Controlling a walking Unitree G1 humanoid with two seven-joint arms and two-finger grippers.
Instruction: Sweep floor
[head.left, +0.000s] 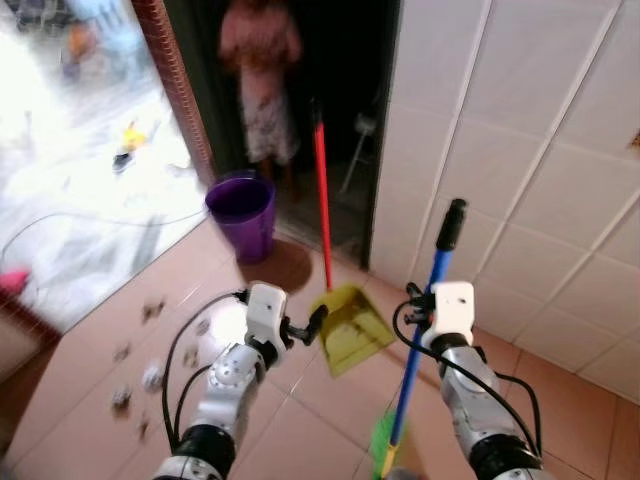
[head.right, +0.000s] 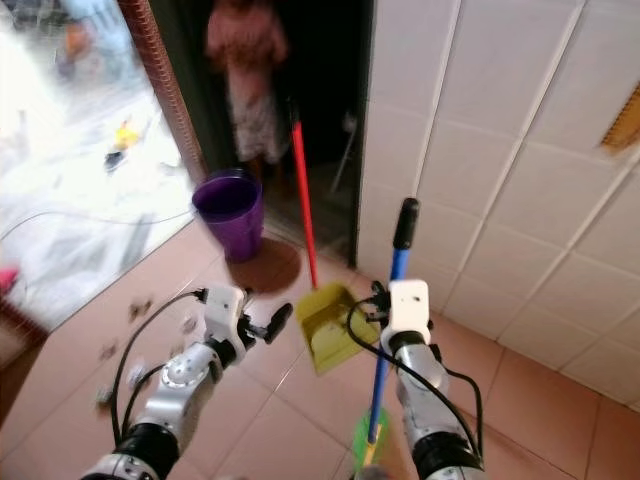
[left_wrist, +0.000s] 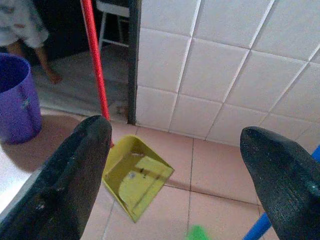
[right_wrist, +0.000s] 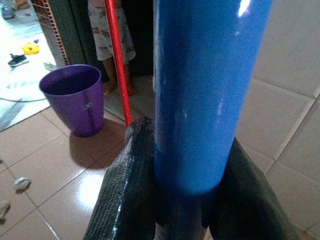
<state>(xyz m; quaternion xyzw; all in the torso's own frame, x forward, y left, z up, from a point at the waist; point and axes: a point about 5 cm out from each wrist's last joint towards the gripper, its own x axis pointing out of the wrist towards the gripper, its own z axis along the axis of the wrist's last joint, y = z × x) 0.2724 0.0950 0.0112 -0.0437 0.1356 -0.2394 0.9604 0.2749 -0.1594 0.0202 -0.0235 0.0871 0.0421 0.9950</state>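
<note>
My right gripper (head.left: 418, 306) is shut on the blue handle of a broom (head.left: 420, 325); its black grip points up and its green head (head.left: 383, 438) rests low on the floor. The handle (right_wrist: 197, 90) sits tight between the two black fingers in the right wrist view. A yellow dustpan (head.left: 349, 325) with a long red handle (head.left: 322, 195) stands on the tiles just ahead. My left gripper (head.left: 312, 326) is open, its fingers (left_wrist: 65, 180) in the air, well above the dustpan. Crumpled bits of litter (head.left: 152, 378) lie scattered on the floor to the left.
A purple bucket (head.left: 242, 214) stands by the dark doorway, where a person (head.left: 260, 75) stands. A white tiled wall (head.left: 520, 150) rises on the right. A brick pillar (head.left: 175, 80) and a bright wet area with a cable lie to the left.
</note>
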